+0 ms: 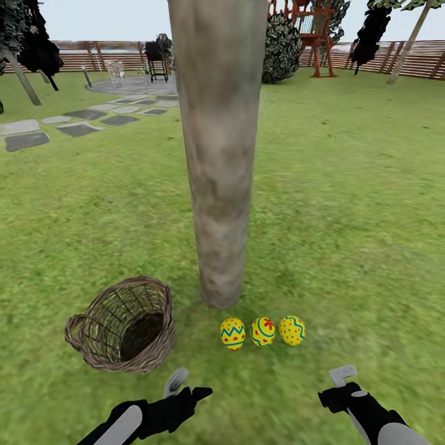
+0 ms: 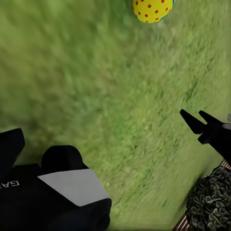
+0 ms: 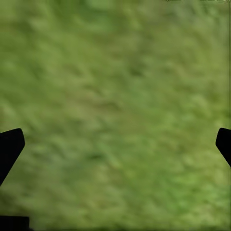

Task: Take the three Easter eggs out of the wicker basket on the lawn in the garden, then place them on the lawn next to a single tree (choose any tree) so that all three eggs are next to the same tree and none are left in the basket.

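Head view | we see three Easter eggs [image 1: 262,332] beside the tree [image 1: 216,185] | wicker basket [image 1: 127,324] empty | right pincer [image 3: 115,144] spread wide, holding nothing | left pincer [image 1: 188,389] state: we cannot tell

arms: black with pale grey panels | left hand [image 1: 185,388]: black, grey finger | right hand [image 1: 341,378]: black, grey finger

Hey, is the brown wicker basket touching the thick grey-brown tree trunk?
Apart. The head view shows a strip of green lawn between the brown wicker basket and the thick grey-brown tree trunk.
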Controlling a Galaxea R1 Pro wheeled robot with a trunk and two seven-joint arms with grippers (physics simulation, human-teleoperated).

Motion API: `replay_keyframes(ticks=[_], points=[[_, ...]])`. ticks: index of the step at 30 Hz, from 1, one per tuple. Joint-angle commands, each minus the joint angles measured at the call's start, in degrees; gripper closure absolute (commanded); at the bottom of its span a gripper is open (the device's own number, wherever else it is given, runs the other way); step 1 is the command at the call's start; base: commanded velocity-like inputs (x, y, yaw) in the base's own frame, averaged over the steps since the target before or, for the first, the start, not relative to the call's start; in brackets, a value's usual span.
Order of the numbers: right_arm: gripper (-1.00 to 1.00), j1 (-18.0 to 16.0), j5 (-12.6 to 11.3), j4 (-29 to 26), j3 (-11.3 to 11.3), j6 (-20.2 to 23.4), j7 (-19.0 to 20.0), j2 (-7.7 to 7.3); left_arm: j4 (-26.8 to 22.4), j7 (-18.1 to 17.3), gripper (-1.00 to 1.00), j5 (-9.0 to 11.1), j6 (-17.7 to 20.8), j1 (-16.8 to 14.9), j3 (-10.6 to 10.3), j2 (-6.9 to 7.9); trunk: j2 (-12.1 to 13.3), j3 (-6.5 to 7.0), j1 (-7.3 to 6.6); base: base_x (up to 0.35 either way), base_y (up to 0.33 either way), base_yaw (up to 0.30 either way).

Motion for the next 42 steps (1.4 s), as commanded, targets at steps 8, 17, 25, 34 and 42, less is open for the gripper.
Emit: replay_keyframes(ticks=[8,17,25,34,42], points=[[-1.00,0.0,0.3,-0.1,-0.5,0.2,0.3,0.02,0.0,0.0,-1.00,0.2,0.1,0.0,-0.8,0.10,3.2,1.41,-1.77,0.000,0.000,0.000],[-1.00,0.0,0.2,-0.1,-0.5,0.1,0.3,0.04,3.0,0.0,-1.00,-3.9,0.2,0.0,-0.9,0.05,6.8,3.02,-3.75,0.000,0.000,0.000],[-1.00,0.2,0.0,3.4,-0.5,-0.1,0.2,-0.15,5.7,0.0,-1.00,-5.5,0.2,0.0,-0.8,0.11,10.0,4.46,-5.50,0.000,0.000,0.000],[-1.00,1.3,0.1,7.0,-0.5,-1.5,-1.7,-0.26,7.9,0.1,-1.00,-6.1,0.1,0.0,-0.9,0.02,13.6,6.07,-7.48,0.000,0.000,0.000],[-1.00,4.2,0.0,7.8,-0.5,-7.3,-4.0,-0.22,9.5,0.3,-1.00,-10.4,0.1,0.0,-1.0,-0.40,16.8,7.51,-9.24,0.000,0.000,0.000]])
